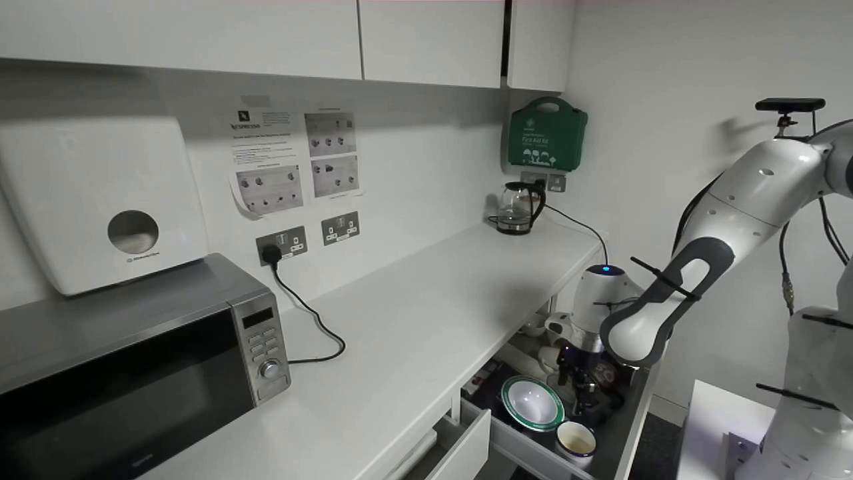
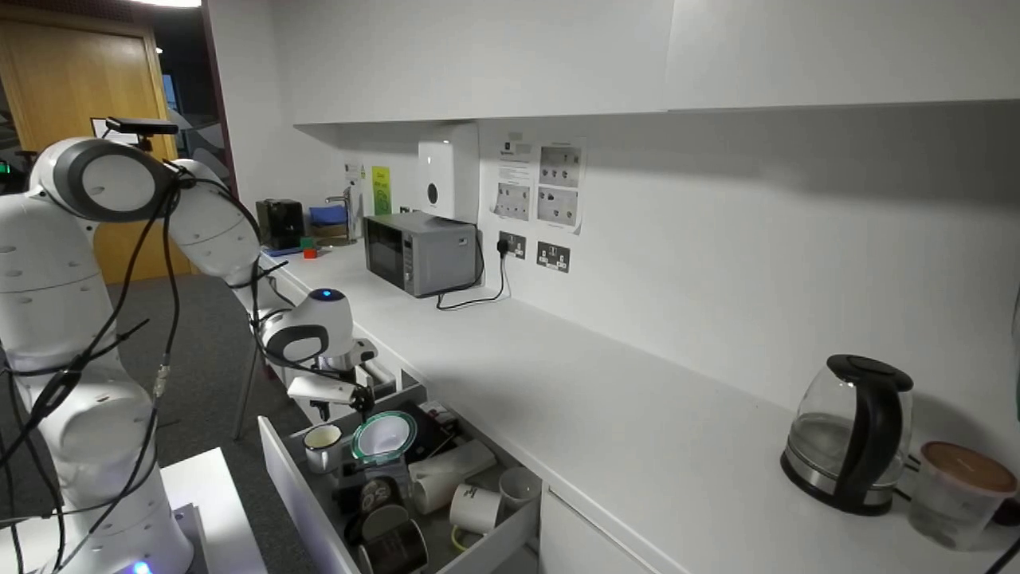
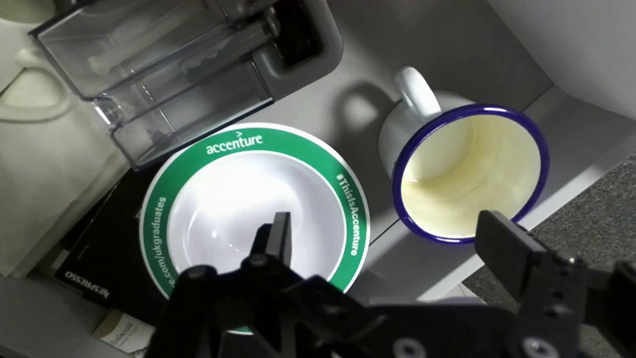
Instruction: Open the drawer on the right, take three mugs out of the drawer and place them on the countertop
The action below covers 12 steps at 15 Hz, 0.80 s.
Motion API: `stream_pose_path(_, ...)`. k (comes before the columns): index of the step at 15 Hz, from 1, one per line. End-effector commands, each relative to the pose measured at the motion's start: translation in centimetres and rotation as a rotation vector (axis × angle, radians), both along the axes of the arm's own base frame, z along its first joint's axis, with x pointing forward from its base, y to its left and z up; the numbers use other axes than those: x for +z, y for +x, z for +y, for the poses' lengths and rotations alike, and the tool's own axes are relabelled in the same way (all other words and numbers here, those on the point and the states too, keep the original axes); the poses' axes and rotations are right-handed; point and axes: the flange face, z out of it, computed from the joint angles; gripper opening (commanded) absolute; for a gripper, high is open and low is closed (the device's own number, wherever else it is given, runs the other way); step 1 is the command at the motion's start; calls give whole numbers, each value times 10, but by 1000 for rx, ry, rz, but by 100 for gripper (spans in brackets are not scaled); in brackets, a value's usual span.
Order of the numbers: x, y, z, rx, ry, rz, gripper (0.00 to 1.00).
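Hanging over the pulled-out drawer (image 2: 296,498), the gripper (image 3: 385,223) stands spread wide, its fingers (image 3: 504,248) well apart and its grasp empty. In the wrist view, the blue-rimmed mug (image 3: 467,174) sits inside the drawer at two o'clock from that gap, the green-rimmed bowl (image 3: 253,199) at nine. Whether a finger touches the mug's rim, I cannot tell.

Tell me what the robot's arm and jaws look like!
The arm is shiny white with rounded parts and dark grey bands. Black cables run along it, thin black ties stick out, and a blue light glows on it. Its jaws are black, with flat, blunt fingers.
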Motion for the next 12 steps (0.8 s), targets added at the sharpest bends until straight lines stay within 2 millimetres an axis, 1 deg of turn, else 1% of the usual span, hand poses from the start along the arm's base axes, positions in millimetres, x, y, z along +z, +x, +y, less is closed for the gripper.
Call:
stream_pose_path(1,-9,-3,3,48,13,14,100)
stream_pose_path(7,-28,-10,12,82,18,50,100)
stream_pose_path(12,-39,-3,10,111,21,63,100)
